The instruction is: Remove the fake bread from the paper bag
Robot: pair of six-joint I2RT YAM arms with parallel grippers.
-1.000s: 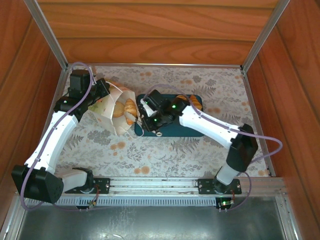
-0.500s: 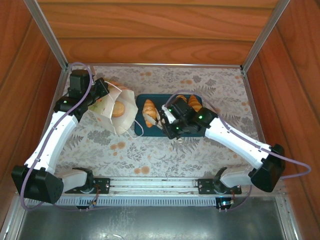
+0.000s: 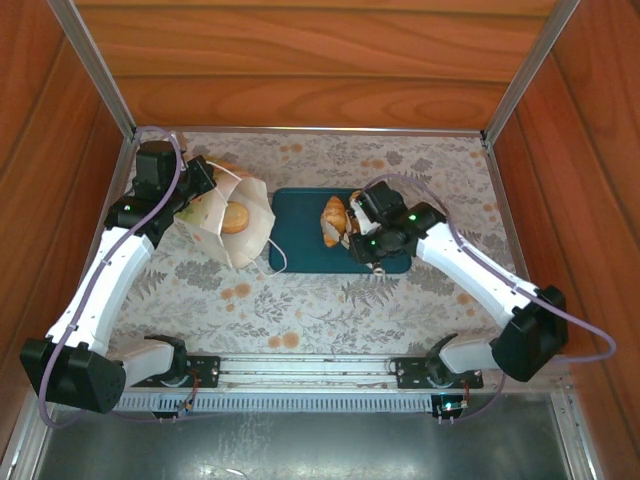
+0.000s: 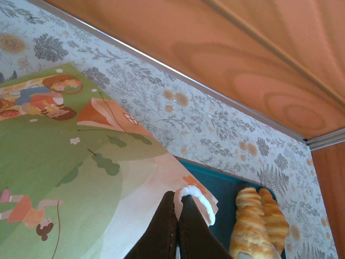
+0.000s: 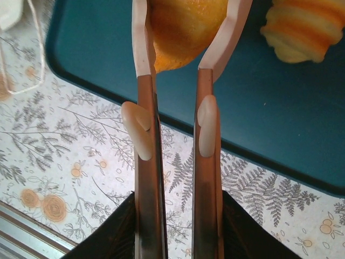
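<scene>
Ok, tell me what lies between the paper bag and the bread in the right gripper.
Only bare teal tray, from the paper bag mouth to the bread in the right gripper; the top view shows it.

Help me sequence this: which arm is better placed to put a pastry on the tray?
Right. The right gripper grips a pastry over the teal tray; the left gripper is shut on the paper bag's cord handle, steadying it.

Colours on a floral cloth
The tray is coloured teal, the bread golden-orange; the white bag is printed green.
</scene>
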